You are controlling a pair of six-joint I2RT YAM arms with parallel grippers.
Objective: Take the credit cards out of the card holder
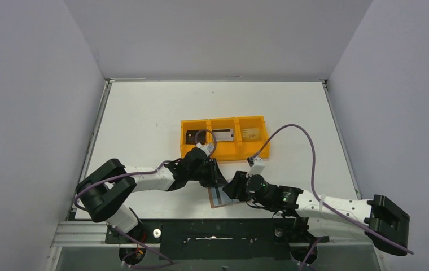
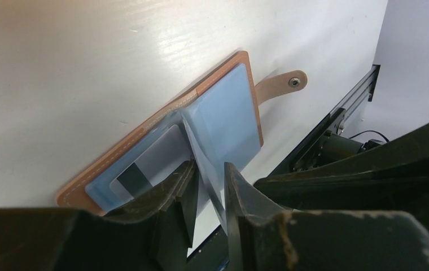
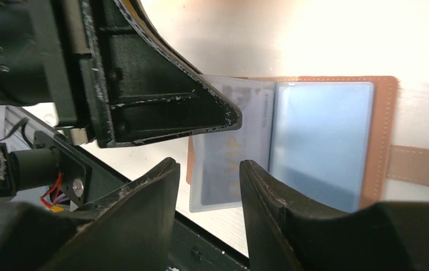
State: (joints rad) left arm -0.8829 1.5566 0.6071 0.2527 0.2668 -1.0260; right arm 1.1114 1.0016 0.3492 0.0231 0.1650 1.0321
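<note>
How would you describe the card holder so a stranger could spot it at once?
On the white table, look on the near side of the orange tray, toward the near edge. The card holder lies open there: brown leather with a snap tab, grey-blue sleeves inside, flat where the tray is walled.

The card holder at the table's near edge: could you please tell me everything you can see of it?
The card holder is a brown, leather-looking bifold with pale stitching, lying open and flat on the white table. Its snap tab, with a metal stud, sticks out sideways. Inside are grey-blue clear sleeves; one leaf stands up between the fingers of the left hand, and a pale card sits in a sleeve. The right hand hovers open beside it.
</note>
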